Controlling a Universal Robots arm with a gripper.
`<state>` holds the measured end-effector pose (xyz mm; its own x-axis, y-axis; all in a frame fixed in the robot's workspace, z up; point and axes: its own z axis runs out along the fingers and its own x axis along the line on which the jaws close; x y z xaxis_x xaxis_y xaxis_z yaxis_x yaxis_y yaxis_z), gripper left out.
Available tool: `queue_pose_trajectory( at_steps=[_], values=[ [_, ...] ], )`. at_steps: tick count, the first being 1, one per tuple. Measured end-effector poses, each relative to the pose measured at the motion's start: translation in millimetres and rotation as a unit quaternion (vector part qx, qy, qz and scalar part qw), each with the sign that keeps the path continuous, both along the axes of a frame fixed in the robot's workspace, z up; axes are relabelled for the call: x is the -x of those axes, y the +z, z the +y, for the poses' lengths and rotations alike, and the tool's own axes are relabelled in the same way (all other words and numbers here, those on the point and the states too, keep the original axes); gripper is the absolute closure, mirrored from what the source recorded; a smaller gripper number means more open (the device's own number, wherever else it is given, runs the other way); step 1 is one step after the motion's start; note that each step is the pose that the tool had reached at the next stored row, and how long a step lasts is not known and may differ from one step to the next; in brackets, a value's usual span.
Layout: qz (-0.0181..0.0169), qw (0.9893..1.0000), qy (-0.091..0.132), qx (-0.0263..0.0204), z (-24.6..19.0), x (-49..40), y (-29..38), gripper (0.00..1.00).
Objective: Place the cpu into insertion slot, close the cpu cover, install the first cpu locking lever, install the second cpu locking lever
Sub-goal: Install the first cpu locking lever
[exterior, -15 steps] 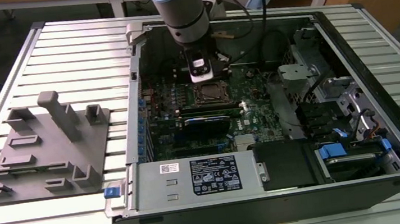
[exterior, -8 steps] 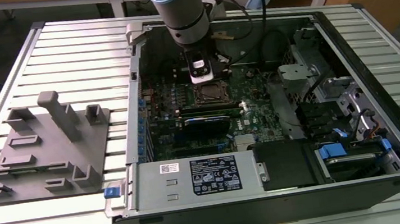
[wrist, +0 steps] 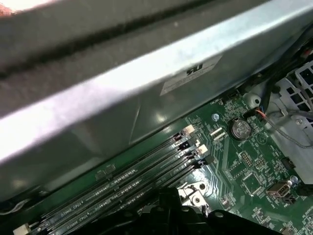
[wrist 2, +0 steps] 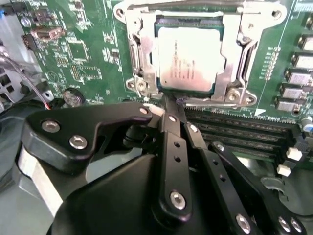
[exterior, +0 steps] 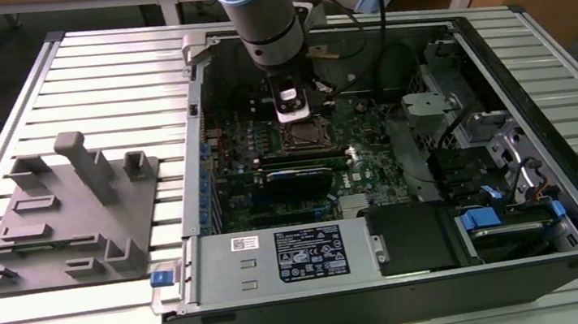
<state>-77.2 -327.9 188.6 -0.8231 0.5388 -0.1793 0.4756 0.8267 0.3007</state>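
In the second wrist view the cpu (wrist 2: pixel 190 61) lies flat in the insertion slot (wrist 2: pixel 189 21), its silver top showing through the window of the cpu cover (wrist 2: pixel 235 54). The cover is folded down over it. My gripper (wrist 2: pixel 169 104) hovers at the socket's edge that faces the memory slots, its black fingers (wrist 2: pixel 172 147) drawn together at the tips, with nothing visible between them. A thin metal lever rod (wrist 2: pixel 210 101) runs along that edge beside the tips. In the exterior view the gripper (exterior: pixel 292 113) hangs just above the socket (exterior: pixel 301 134) inside the open computer case.
Long black memory slots (wrist 2: pixel 239 134) run right beside the socket. The metal case wall (wrist: pixel 146 98) stands close over them. A power supply (exterior: pixel 278 257) and drive bays (exterior: pixel 492 220) fill the case's near side. A grey fixture plate (exterior: pixel 66 212) lies on the exterior view's left.
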Motion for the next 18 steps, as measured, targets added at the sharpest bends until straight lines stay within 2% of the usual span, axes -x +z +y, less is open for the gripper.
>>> queue_pose_trajectory(
  at_steps=[3, 10, 18],
  values=[
    [-0.0001, 1.0000, 0.000, 0.0023, 0.0, 0.0, -0.8, 0.90],
    [-0.0003, 1.0000, 0.000, 0.0021, 0.1, 0.0, -0.3, 0.90],
    [-0.0002, 1.0000, 0.000, 0.0004, 0.1, 0.0, 13.0, 0.90]
  ],
)
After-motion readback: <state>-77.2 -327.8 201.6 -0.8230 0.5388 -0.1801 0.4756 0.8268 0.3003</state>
